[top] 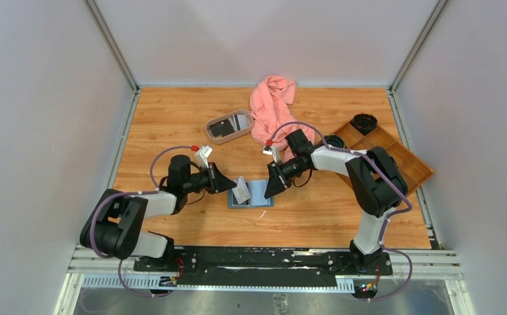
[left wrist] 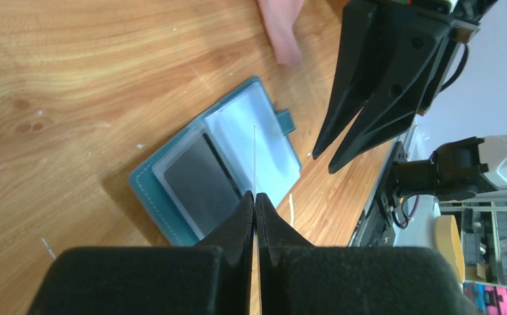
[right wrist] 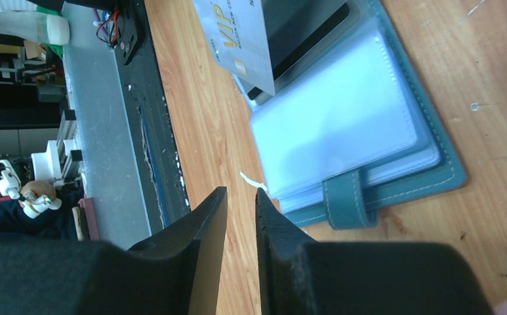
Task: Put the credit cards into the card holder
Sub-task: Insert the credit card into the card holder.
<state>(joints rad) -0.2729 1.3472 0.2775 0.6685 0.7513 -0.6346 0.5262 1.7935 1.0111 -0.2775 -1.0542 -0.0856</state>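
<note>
Centrally, card holder [top: 258, 197] lies open on surface [top: 165, 125]. Left pincer [top: 229, 183] reaches rightward, clamped on grey card [top: 242, 190] tilted over holder's left half. Right pincer [top: 268, 192] angles down-left at holder's right edge, gap narrow, empty. Wood runs on below holder.

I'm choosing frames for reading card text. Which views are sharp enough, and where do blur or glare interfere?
Right wrist view: the silver credit card is hazy with glare, only the large VIP lettering legible; the right gripper is dark and soft. Left wrist view: card holder crisp, the card seen only edge-on. Top external view: evenly lit, card text too small.
</note>
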